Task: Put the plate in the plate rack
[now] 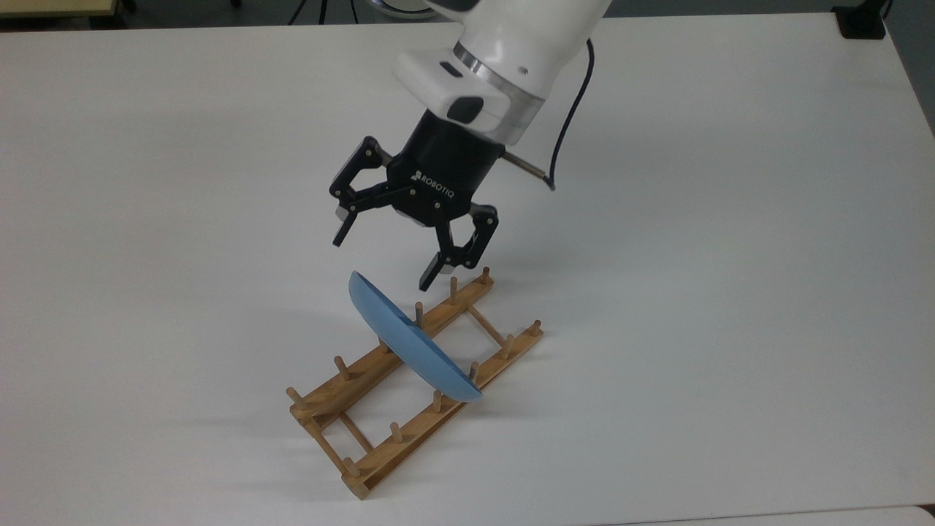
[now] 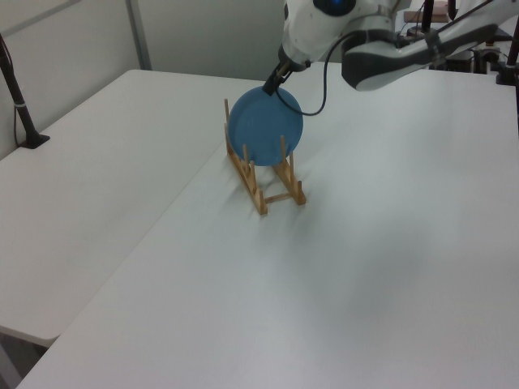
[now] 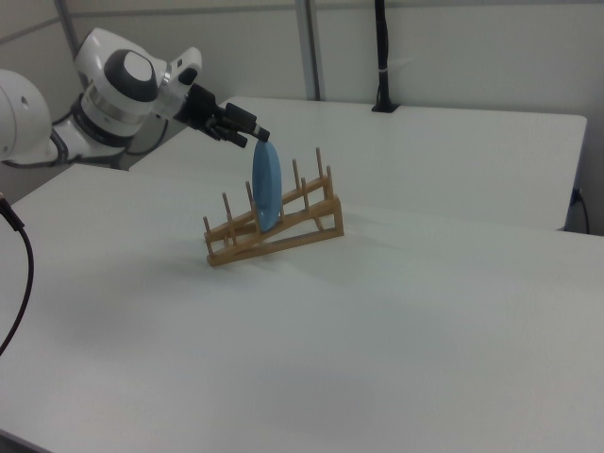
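Hovering my gripper (image 1: 385, 258) above the plate (image 1: 411, 343), fingers wide, holding nothing. Plate stands on edge between rack (image 1: 409, 380) pegs. Looks stiff, glossy, likely slippery and breakable; grip the top rim.

The plate rack (image 1: 415, 380) lies on the desk (image 1: 730, 292), near the desk's front edge in the top view, about midway between the desk's left and right edges. It runs slantwise, from the top view's lower left up to the right. The plate (image 1: 410, 347) stands on its edge in the plate rack, across both rails, between the pegs near the middle of the rack. The tool (image 1: 386, 252) hangs in the air just above the plate's top edge and is apart from it, fingers spread wide. In the right view the plate (image 3: 266, 187) stands upright in the plate rack (image 3: 274, 223), and the tool (image 3: 253, 129) is up and to the right view's left of it.
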Robot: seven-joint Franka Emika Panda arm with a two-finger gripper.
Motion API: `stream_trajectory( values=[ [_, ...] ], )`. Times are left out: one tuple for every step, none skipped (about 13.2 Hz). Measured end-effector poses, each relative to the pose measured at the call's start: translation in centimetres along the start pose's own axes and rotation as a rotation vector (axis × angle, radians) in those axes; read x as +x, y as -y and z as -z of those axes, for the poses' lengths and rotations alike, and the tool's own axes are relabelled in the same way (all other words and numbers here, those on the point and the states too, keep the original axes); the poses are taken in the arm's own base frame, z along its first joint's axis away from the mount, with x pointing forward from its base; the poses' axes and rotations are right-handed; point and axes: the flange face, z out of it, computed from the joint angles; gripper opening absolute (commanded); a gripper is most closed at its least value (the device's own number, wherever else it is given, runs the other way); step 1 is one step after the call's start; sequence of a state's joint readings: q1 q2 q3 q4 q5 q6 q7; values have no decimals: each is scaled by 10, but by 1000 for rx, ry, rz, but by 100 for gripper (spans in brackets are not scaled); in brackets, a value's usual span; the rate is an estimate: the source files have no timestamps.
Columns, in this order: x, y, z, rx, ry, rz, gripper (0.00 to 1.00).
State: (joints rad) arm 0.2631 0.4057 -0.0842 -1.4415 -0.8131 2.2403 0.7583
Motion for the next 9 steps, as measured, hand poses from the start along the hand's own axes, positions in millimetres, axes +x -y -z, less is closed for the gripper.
stream_trajectory(
  values=[
    [5, -5, 10, 38, 17, -49, 100],
    [8, -10, 17, 71, 35, -85, 100],
    [12, -15, 25, 114, 59, -120, 100],
    [14, -23, 33, 160, 92, -142, 100],
    [15, -32, 38, 196, 143, -147, 100],
    [13, -44, 41, 227, 211, -138, 100],
    [9, -64, 44, 273, 309, -116, 100],
    [4, -77, 45, 302, 372, -99, 100],
    [-4, -100, 46, 342, 462, -64, 100]
  ],
)
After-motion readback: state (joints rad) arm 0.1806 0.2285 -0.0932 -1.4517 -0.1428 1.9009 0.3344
